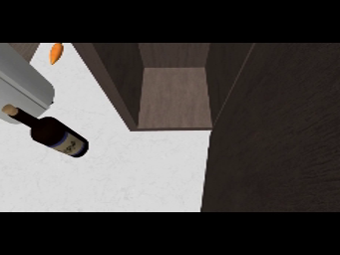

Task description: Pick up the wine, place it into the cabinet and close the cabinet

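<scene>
The wine bottle [57, 135] stands on the white tabletop [128, 174], left of the open cabinet [172, 94], its neck in front of a grey object [14, 87]. No robot hand shows, so its state cannot be told. The bottle is likely heavy, rigid, smooth and breakable; its dark body offers the best hold.

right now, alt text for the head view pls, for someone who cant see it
A dark wine bottle stands upright on a white counter, its neck end in front of a grey object at the upper left. To its right a dark wood cabinet stands open, and an orange carrot lies at the top left.
</scene>
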Robot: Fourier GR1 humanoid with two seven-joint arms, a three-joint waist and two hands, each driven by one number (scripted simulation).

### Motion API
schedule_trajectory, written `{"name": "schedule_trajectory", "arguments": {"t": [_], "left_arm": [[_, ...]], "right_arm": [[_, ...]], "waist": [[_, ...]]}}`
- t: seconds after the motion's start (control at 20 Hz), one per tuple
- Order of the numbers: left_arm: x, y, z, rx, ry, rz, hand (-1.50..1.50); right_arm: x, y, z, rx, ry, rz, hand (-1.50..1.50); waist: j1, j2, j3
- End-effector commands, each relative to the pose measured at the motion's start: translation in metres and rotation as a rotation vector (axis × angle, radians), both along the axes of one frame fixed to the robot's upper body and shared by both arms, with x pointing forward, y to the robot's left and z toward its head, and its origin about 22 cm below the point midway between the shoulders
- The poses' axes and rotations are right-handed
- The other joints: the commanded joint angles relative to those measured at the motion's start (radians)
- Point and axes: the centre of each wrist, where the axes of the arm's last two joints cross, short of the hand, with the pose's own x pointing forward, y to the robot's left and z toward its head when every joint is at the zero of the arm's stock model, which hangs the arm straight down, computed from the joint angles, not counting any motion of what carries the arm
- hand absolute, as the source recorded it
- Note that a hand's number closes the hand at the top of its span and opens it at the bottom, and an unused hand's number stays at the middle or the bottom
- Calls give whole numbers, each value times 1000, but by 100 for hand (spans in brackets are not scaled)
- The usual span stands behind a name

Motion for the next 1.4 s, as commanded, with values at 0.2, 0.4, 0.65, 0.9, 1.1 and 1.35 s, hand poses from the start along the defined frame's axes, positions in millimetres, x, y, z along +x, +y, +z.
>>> {"name": "schedule_trajectory", "arguments": {"t": [0.2,0.4,0.65,0.9,1.1,1.35], "left_arm": [[12,20,-57,-23,74,8,-150],[17,23,-73,12,95,-17,-150],[23,31,-96,28,111,-25,-150],[34,31,-121,36,147,-25,-150],[44,27,-149,33,154,3,-150],[51,50,-156,51,179,45,-150]], "right_arm": [[-35,-18,27,20,-107,6,-150],[-42,-15,31,11,-100,3,-150],[-53,-17,34,35,-89,12,-150],[-55,-19,34,16,-91,16,-150],[-54,-21,36,26,-74,15,-150],[-48,-16,39,19,-84,12,-150]], "waist": [[0,3,1],[-2,2,0],[-13,0,0],[-14,0,1],[-19,2,0],[-10,5,-1]]}}
